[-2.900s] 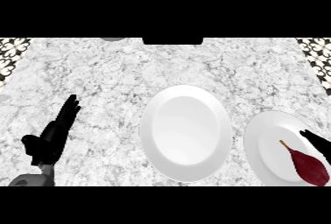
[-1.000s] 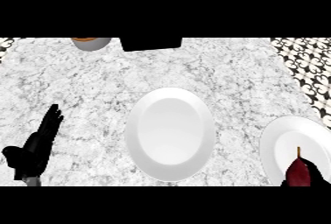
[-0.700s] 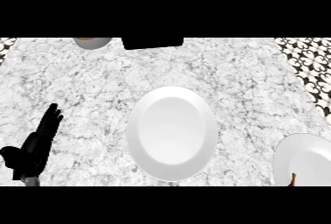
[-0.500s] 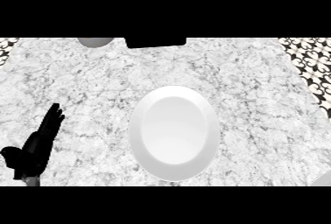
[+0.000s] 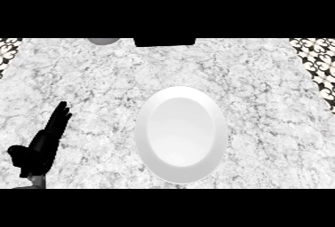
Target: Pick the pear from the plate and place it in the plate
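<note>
White plate (image 5: 181, 134) at centre of marble counter (image 5: 262, 97), bare. Left hand (image 5: 40, 147) rests at 8 o'clock, fingers (image 5: 59, 119) straight, pressed together, holding nothing.

A kitchen: a grey-white marble-patterned counter top (image 5: 98, 88) bears a round white plate (image 5: 181, 134), with black-and-white patterned floor tiles (image 5: 317, 62) at its edges.
</note>
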